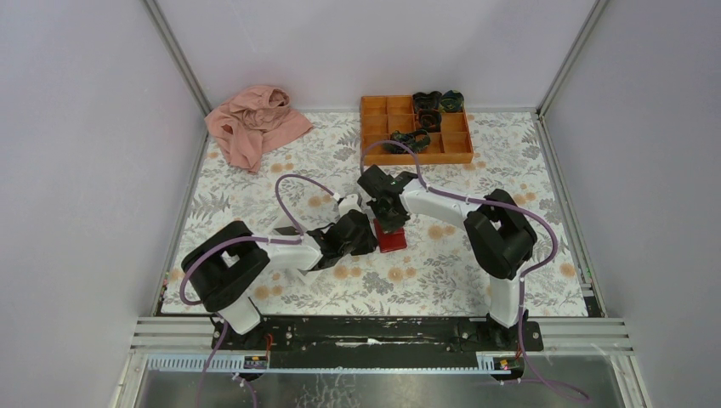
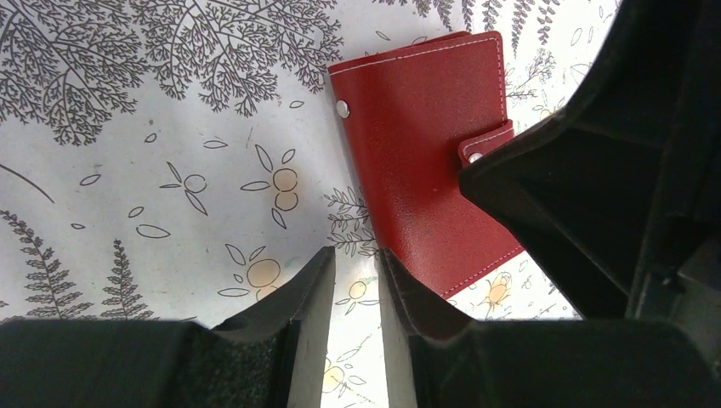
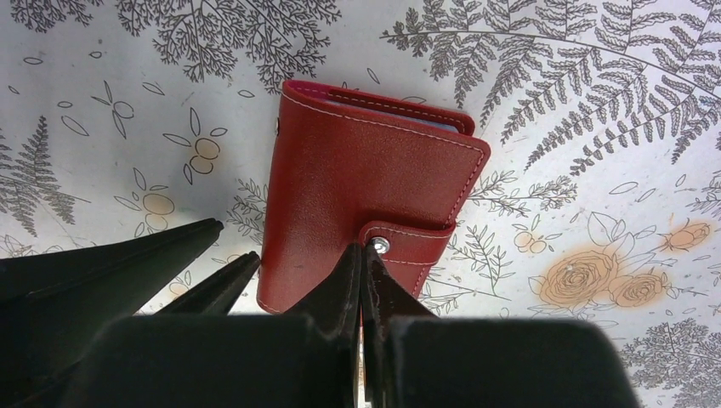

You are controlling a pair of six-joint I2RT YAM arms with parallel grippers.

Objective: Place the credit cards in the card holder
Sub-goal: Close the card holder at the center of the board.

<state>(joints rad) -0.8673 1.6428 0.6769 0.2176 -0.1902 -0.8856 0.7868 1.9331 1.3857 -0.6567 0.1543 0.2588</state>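
The card holder (image 1: 392,240) lies folded shut on the flowered cloth at the table's middle, dark red with white stitching (image 2: 425,153), its snap tab fastened (image 3: 408,242). My right gripper (image 3: 361,249) is shut, its joined tips resting on the tab right at the metal snap. My left gripper (image 2: 355,253) is open by a narrow gap with only cloth between its fingers, and its right finger sits at the holder's near left edge. Only the right gripper's fingers are over the holder in the top view; the left's are beside it. The credit cards are out of view.
An orange compartment box (image 1: 415,127) with dark small items stands at the back centre. A crumpled pink cloth (image 1: 255,123) lies at the back left. Grey walls and metal rails enclose the flowered table cover (image 1: 510,161).
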